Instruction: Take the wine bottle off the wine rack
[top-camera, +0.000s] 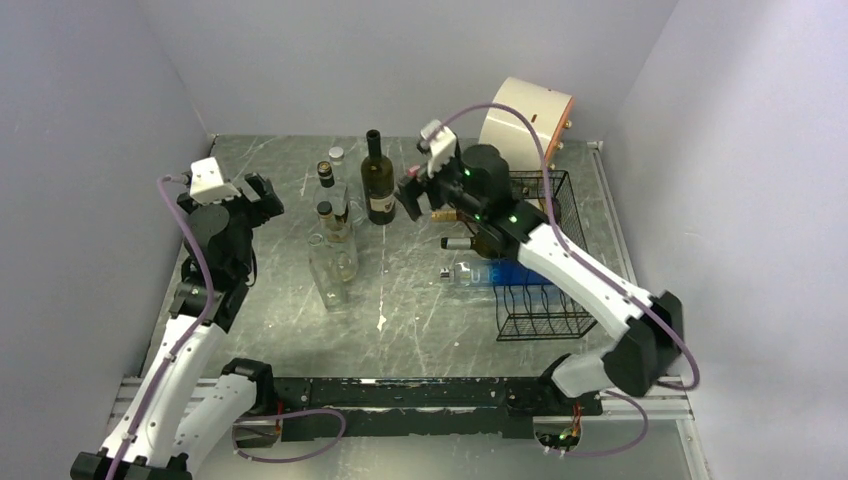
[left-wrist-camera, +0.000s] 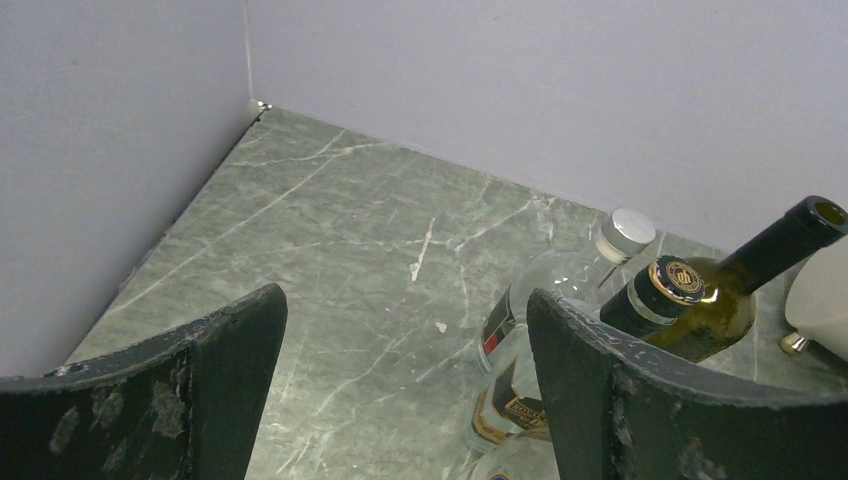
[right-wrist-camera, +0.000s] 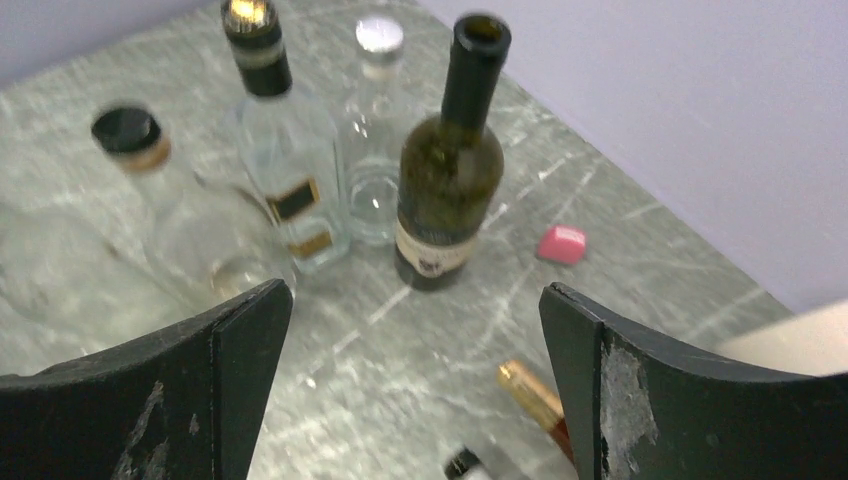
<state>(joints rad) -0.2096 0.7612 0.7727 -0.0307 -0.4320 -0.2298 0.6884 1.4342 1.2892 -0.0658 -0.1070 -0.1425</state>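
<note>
Grey-green marbled stone makes the table. At its far right corner lies a cream drum, and just in front of it stands the black wire rack. Other bottles lie in the rack, their necks poking out to the left. The right gripper hangs left of the rack above those necks, fingers spread wide with nothing between them. The left gripper is well apart at the far left, likewise spread and empty. The dark green wine bottle stands upright on the table, off the rack, beside a cluster of clear bottles. A small pink block lies near it.
</note>
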